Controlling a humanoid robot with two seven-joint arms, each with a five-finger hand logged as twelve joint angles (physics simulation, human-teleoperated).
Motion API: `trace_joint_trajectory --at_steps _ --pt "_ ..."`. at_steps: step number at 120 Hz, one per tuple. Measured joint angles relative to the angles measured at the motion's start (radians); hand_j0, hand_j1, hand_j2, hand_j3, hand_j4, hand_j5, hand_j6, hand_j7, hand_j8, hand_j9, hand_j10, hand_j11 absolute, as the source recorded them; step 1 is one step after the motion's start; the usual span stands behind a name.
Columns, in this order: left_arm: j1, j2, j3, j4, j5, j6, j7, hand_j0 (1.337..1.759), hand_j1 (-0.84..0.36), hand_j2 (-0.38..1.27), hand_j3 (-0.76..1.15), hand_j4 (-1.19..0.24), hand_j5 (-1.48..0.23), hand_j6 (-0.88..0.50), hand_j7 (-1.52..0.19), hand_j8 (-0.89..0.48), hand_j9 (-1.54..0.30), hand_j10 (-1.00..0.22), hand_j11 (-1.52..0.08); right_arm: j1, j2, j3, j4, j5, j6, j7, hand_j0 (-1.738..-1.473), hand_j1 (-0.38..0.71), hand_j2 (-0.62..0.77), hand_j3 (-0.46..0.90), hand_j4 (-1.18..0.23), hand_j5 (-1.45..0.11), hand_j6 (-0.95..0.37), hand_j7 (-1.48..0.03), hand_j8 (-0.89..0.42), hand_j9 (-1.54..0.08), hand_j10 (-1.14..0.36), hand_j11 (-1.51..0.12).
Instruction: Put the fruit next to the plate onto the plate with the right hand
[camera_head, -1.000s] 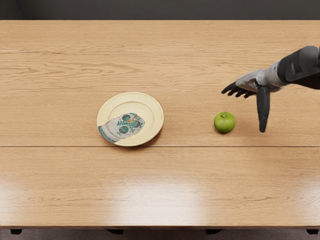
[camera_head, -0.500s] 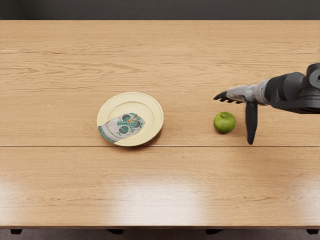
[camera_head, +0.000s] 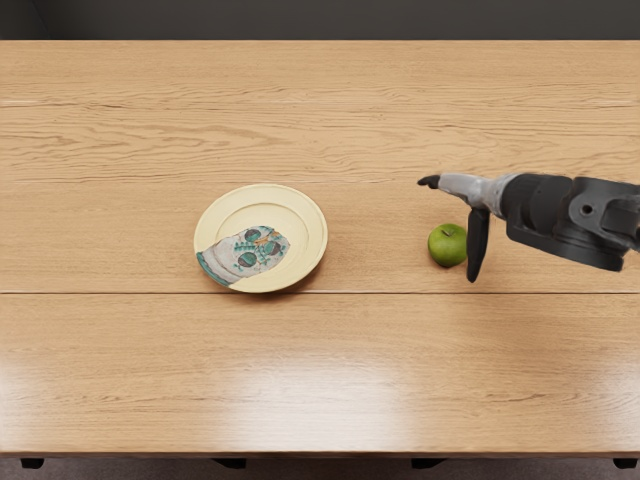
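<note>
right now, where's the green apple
In the head view the green apple sits on the table right of centre, apart from the plate on its left, with the open right hand close on its right.

No text, label, brand, number or sign can be read on anything in view. The only marking is on the plate (camera_head: 261, 237), which lies well to the left of the right hand (camera_head: 475, 195). It is a painted green, grey and orange figure on the plate's lower left part, and it forms no letters or digits.
</note>
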Motion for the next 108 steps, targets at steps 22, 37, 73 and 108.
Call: trace_joint_trajectory --at_steps 22,37,73,108 --pt "0.000 0.000 0.000 0.000 0.000 0.000 0.000 1.658 0.35 0.00 0.00 0.00 0.00 0.00 0.00 0.00 0.00 0.00 0.00 -0.035 0.041 -0.017 -0.029 -0.057 -0.074 0.000 -1.658 -0.30 -0.01 0.00 -0.05 -0.06 -0.05 -0.06 -0.05 -0.06 -0.05 -0.06" --pt "0.000 0.000 0.000 0.000 0.000 0.000 0.000 1.658 0.35 0.00 0.00 0.00 0.00 0.00 0.00 0.00 0.00 0.00 0.00 -0.042 0.058 -0.027 -0.033 -0.079 -0.101 0.000 -1.658 -0.24 -0.02 0.00 -0.09 -0.12 -0.10 -0.12 -0.09 -0.12 -0.09 -0.12" --pt "0.000 0.000 0.000 0.000 0.000 0.000 0.000 1.658 0.35 0.00 0.00 0.00 0.00 0.00 0.00 0.00 0.00 0.00 0.00 -0.051 0.081 -0.033 -0.034 -0.105 -0.120 0.000 -1.658 -0.04 -0.05 0.00 -0.26 -0.33 -0.26 -0.33 -0.26 -0.33 -0.26 -0.33" --pt "0.000 0.000 0.000 0.000 0.000 0.000 0.000 1.658 0.35 0.00 0.00 0.00 0.00 0.00 0.00 0.00 0.00 0.00 0.00 -0.068 0.077 -0.034 -0.039 -0.139 -0.136 0.000 -1.658 0.01 -0.06 0.00 -0.30 -0.39 -0.30 -0.39 -0.30 -0.39 -0.30 -0.39"
